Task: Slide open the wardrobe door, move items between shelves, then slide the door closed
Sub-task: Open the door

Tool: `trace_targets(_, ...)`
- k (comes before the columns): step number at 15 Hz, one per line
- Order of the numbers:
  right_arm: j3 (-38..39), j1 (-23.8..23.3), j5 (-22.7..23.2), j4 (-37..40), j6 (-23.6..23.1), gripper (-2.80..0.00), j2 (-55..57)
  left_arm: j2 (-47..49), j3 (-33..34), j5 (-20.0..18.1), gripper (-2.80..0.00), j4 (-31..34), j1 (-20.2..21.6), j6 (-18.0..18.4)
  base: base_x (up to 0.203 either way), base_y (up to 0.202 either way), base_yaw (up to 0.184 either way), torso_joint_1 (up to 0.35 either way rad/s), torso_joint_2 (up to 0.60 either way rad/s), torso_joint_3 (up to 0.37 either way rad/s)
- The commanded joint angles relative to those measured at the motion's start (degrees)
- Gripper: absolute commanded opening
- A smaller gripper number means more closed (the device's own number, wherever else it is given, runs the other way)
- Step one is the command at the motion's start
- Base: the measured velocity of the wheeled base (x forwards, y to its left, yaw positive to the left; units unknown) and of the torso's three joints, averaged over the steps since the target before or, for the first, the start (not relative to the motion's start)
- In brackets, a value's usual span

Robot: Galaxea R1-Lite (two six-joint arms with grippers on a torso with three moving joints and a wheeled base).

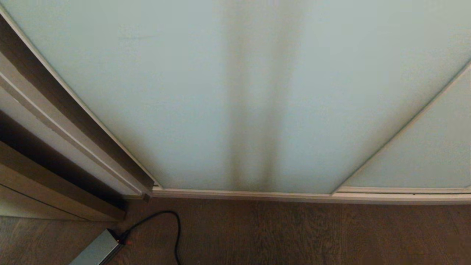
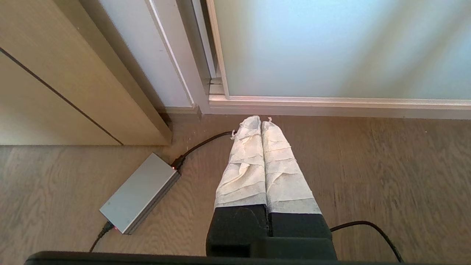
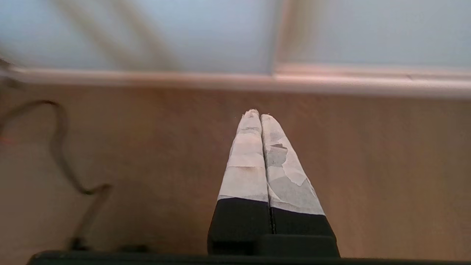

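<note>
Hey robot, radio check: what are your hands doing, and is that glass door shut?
Left gripper shut, empty, above floor. Right gripper shut, empty. Sliding wardrobe door not fully closed against its frame. Grey box and cable on floor by the corner.

Wood floor [image 1: 294, 235]: grey box [image 1: 97, 252] w/ black cable [image 1: 176, 235]

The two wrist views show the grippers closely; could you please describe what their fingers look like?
Both look alike: the left gripper and right gripper each have two long tapering fingers wrapped in wrinkled white tape, on chunky black bases. The right gripper's tape looks patchier and worn.
</note>
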Motion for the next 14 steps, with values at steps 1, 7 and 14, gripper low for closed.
trace_targets(1,9.71,1.61,-2.72,-4.57,-0.33,-2.80,-5.25,0.09,0.00,0.00,-2.80,0.00,0.04,0.02,0.000,0.000,0.000,0.000,0.00,0.000)
trace_targets(7,21.34,2.12,-7.35,-15.39,-1.46,-2.80,-5.47,0.09,0.00,0.00,-2.80,0.00,0.04,0.02,0.000,0.000,0.000,0.000,0.00,0.000)
trace_targets(14,21.34,1.36,-7.71,-10.69,-2.39,-2.80,-5.13,0.09,0.00,0.00,-2.80,-0.09,-0.03,0.02,0.000,0.000,0.000,0.000,0.00,0.000)
